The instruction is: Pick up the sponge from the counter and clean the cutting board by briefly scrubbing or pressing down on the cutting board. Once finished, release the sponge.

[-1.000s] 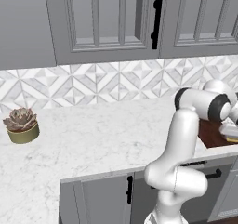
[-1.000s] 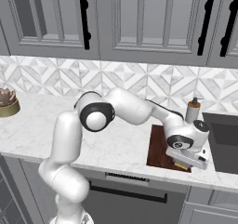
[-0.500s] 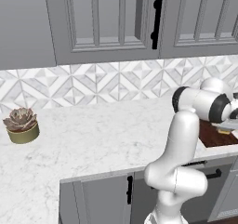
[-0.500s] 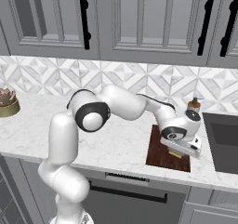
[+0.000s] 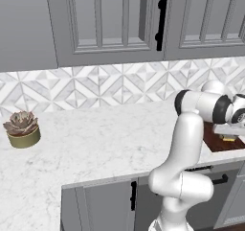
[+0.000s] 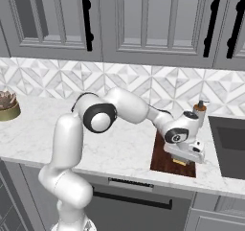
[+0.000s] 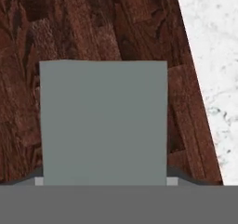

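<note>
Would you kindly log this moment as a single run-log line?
phase: scrubbing | gripper: shut on sponge | sponge: over cutting board, contact unclear | board: on counter, near front edge

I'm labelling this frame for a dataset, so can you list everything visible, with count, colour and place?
sponge: one, grey-green top over yellow, on the board under the hand.
cutting board: one, dark reddish-brown, near the counter's front edge.
counter: one, white marble-look.
succulent in a gold pot: one, far left on the counter.
soap dispenser: one, brown-topped, behind the board.
sink: one, dark, right of the board.
upper cabinets: grey, black handles.
backsplash: grey-white patterned tile.
arm: one, white.
gripper: low over the board, around the sponge.
</note>
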Controlling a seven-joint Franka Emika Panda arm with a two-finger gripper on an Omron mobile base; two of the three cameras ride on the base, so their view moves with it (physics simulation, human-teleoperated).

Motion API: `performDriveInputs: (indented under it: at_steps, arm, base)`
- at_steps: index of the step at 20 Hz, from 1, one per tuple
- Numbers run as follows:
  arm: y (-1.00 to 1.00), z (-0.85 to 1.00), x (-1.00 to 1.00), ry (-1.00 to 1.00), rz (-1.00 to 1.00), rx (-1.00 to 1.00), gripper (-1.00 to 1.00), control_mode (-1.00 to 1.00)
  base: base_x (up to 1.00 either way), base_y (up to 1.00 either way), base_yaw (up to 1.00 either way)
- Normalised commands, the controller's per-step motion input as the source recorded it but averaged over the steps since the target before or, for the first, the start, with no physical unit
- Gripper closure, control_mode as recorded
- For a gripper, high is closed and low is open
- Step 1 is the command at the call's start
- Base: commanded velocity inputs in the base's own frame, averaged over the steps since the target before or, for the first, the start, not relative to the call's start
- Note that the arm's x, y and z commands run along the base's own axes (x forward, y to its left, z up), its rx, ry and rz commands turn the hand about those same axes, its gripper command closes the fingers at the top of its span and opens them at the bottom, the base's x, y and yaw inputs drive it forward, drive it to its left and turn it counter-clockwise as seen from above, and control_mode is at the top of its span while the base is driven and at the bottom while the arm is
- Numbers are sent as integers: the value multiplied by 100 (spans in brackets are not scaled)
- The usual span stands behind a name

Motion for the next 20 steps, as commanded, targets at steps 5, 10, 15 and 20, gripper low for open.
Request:
performDriveInputs:
  at_steps: [5,10,15,20]
  arm:
    - [81,-6,16,11,0,-1,100,-100]
    - [88,0,32,14,0,0,100,-100]
    - [51,-41,32,7,0,-3,100,-100]
    - [14,-45,18,0,0,-4,100,-100]
  base:
    - [0,0,0]
    - [0,0,0]
    - [0,0,0]
    - [0,0,0]
